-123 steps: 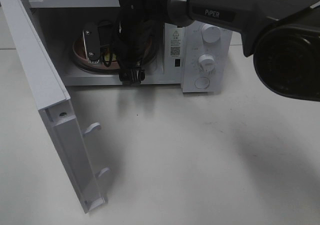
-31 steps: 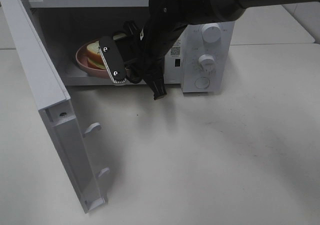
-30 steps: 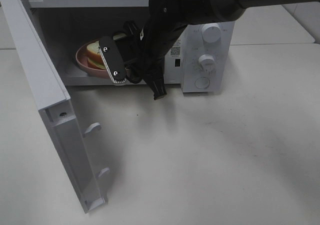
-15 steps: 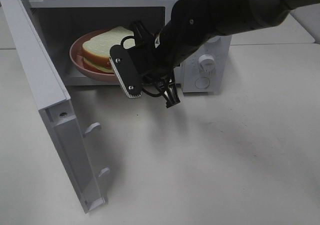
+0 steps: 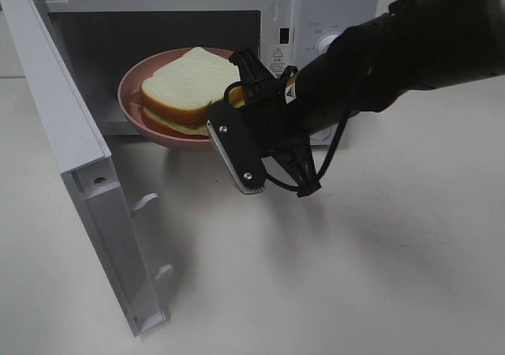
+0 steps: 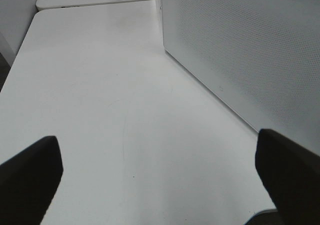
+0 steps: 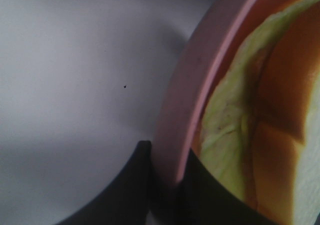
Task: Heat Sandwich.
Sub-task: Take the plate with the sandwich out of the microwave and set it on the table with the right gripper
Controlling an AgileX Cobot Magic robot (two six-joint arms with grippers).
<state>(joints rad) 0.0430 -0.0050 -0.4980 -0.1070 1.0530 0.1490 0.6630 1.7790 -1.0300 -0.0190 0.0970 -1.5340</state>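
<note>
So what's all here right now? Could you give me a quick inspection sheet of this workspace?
Surface: white table, bare in front.
Job's things: sandwich on a pink plate, at the mouth of the open microwave; door swung wide.
Clutter: nothing seen.
Grippers: right gripper clamped on the plate's rim; left gripper open, holding nothing, beside the microwave's perforated side.
Cables: black wires looped under the right wrist.
Surroundings: another table edge behind.
</note>
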